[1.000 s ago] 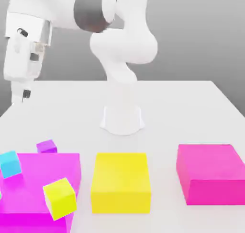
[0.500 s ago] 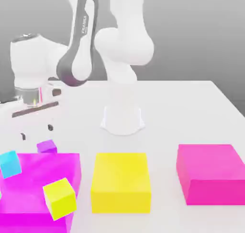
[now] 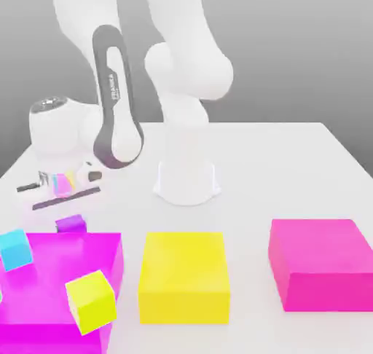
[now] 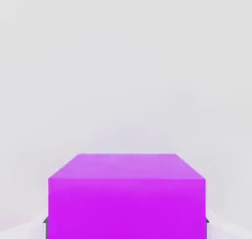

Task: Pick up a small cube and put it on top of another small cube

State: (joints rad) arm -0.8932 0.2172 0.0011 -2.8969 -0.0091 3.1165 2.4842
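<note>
Nearest the camera in the exterior view, a small yellow cube (image 3: 91, 301) sat tilted on the front corner of the large magenta block (image 3: 51, 280), and a small cyan cube (image 3: 16, 249) rested on that block's edge at the exterior view's left. A large yellow block (image 3: 183, 276) lay just beside the magenta block toward the exterior view's right, and a second magenta block (image 3: 320, 261) lay well beyond it on the same side. Just behind the large magenta block's rear edge, the small purple cube (image 3: 71, 223) stood on the white table (image 3: 291, 170). The gripper (image 3: 67, 205) hung directly over it, pointing down. In the hand view the small purple cube (image 4: 126, 198) sat squarely between the jaws, with the dark fingertips (image 4: 45, 222) pressed against its two opposite sides, so the tool was clenched on that cube, which looked to rest on the table. Farther back from the magenta block rose the arm's white base (image 3: 186, 181).
</note>
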